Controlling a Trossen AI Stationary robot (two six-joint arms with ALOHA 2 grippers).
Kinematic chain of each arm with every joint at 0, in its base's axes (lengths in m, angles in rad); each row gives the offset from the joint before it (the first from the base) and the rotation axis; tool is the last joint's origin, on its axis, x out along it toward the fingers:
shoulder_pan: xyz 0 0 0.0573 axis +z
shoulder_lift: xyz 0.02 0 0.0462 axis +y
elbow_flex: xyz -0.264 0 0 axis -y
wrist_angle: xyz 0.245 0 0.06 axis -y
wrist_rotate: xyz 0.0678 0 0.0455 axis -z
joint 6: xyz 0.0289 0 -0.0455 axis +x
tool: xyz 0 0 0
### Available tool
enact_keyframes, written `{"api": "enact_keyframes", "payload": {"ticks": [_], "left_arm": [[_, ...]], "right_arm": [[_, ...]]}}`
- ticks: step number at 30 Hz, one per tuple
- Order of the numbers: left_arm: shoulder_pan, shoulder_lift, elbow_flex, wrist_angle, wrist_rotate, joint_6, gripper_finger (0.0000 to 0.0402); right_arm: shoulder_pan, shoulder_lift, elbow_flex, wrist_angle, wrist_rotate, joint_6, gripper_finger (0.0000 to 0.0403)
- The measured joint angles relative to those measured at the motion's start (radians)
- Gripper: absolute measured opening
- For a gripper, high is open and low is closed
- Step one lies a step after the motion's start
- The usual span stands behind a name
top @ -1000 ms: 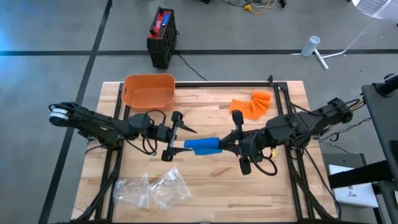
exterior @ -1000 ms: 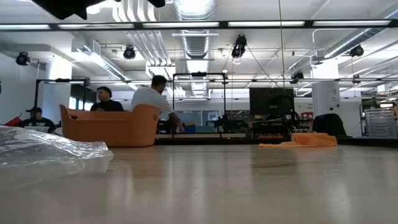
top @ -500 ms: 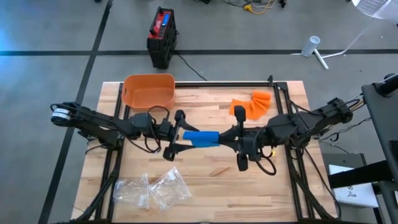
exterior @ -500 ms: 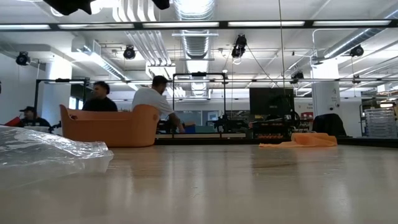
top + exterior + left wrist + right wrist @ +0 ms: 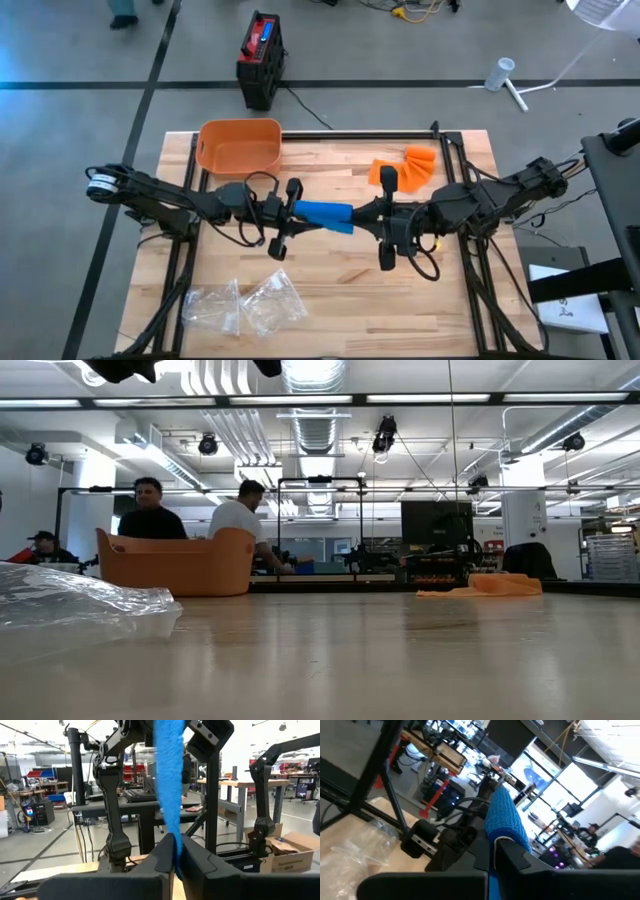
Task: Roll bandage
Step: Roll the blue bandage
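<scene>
An orange bin sits at the upper left of the wooden table in the high view; its inside looks bare there, and in the low view only its outer wall shows. Crumpled clear plastic bags lie at the lower left, and an orange cloth at the upper right. The blue bandage hangs at the frame's centre, held off the table between both arms. The left gripper is clenched on one end of it, the right gripper on the other. A second ago the left fingers stood spread beside the bandage; they have since closed on it
</scene>
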Motion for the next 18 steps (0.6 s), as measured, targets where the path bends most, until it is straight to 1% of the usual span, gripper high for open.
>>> {"api": "enact_keyframes", "payload": {"ticks": [2, 7, 11, 18], "left_arm": [[0.000, 0.000, 0.000, -0.009, 0.000, 0.002, 0.0015], [0.000, -0.006, 0.000, -0.074, 0.000, 0.002, 0.0003], [0.000, -0.025, -0.001, -0.092, 0.014, 0.002, 0.0002], [-0.006, -0.078, -0.001, -0.149, 0.026, -0.001, 0.0001]], "right_arm": [[0.000, 0.000, 0.000, 0.000, 0.031, -0.012, 0.0003], [-0.006, 0.000, 0.000, -0.001, 0.102, -0.073, 0.0003], [-0.019, 0.000, 0.000, -0.041, 0.102, -0.108, 0.0003], [-0.022, 0.001, 0.000, -0.075, 0.102, -0.093, 0.0003]]}}
